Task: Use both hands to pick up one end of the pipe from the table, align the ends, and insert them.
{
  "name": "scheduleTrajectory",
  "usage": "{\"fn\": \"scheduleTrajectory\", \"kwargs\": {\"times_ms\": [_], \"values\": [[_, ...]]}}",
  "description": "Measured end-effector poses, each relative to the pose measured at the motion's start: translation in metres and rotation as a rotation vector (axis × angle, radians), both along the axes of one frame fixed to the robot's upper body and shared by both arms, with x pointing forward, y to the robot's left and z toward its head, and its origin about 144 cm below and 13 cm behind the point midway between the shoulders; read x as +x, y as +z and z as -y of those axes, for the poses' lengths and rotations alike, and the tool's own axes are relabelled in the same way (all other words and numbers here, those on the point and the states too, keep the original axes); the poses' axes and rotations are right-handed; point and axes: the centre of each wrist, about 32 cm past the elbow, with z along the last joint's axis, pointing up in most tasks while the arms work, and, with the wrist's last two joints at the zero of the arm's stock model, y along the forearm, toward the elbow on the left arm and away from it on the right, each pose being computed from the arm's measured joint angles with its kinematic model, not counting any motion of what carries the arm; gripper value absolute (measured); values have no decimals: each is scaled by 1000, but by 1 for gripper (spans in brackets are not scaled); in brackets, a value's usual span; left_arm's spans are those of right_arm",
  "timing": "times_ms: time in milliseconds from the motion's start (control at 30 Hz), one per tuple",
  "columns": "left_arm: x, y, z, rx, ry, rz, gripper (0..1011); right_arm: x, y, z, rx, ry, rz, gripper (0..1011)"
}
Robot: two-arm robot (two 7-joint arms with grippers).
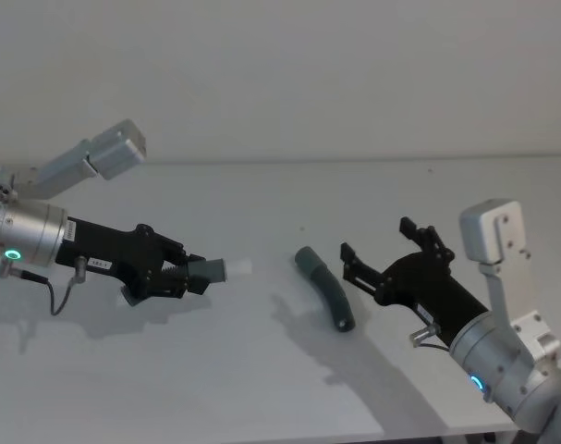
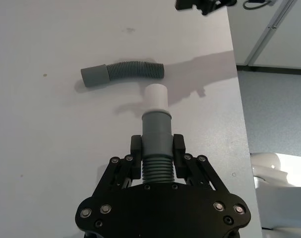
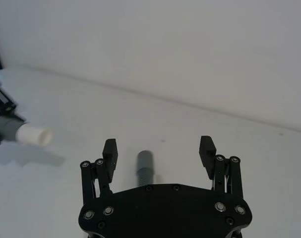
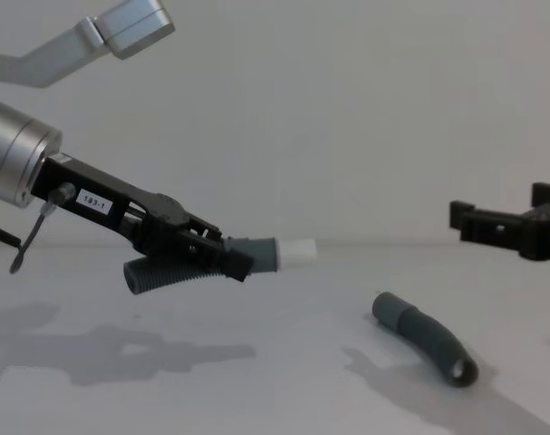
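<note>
My left gripper [image 1: 189, 276] is shut on a ribbed grey pipe piece [image 4: 170, 273] and holds it above the table [image 1: 262, 388]. That piece's grey collar and white tip [image 4: 298, 252] stick out past the fingers toward the right; the left wrist view shows the fingers [image 2: 136, 145] clamped on the rear of the collar. The other pipe piece [image 1: 324, 286] lies curved on the table, its smooth grey cuff [image 2: 93, 76] at one end. My right gripper [image 1: 379, 248] hovers open just right of it, and the cuff end [image 3: 144, 166] shows between its spread fingers.
A plain wall rises behind the table's far edge. The table runs on far to the right of the lying piece, with no right edge in view. The front edge [image 1: 289, 435] lies near my right arm.
</note>
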Motion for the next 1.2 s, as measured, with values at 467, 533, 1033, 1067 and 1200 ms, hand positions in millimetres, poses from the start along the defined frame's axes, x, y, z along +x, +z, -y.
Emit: {"fn": "scheduleTrajectory", "kwargs": {"times_ms": [467,533,1033,1067,1200], "values": [[-1,-1,-1,-3,7,1,330,-10,17,-18,-86,81,-162,1002],[-1,-1,-1,-3,7,1,330,-10,18,-21,-89,74,-184,1002],[-1,-1,-1,-4,9,2,330,8,26,-47,-70,-51,-347,1002],[-1,-1,-1,-4,9,2,330,10,26,-48,-69,-56,-353,1002],[-1,-2,-1,-4,9,1,330,17,27,-52,-69,-77,-381,1002]]}}
